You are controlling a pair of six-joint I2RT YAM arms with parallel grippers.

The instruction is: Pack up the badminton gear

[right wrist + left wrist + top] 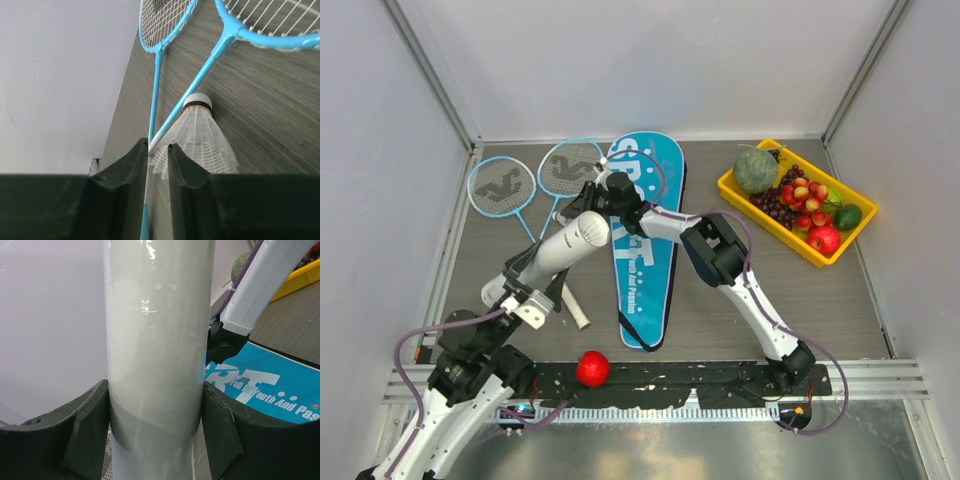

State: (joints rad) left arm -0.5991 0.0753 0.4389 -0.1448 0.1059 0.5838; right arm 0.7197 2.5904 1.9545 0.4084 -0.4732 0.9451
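Observation:
My left gripper (532, 292) (155, 400) is shut on the white cardboard tube (560, 250) (155, 330) around its middle and holds it tilted above the table. My right gripper (603, 190) (158, 145) is low over the table, shut on the skirt rim of a white shuttlecock (200, 135) whose cork points away. Two light-blue rackets (502, 186) (570, 167) lie at the back left and show under the shuttlecock in the right wrist view (160, 55). The blue SPORT cover (642, 230) (270, 385) lies flat mid-table.
A yellow tray (740, 192) of fruit stands at the back right. A red ball (592, 368) rests at the near edge between the arm bases. White walls close in the left, back and right sides.

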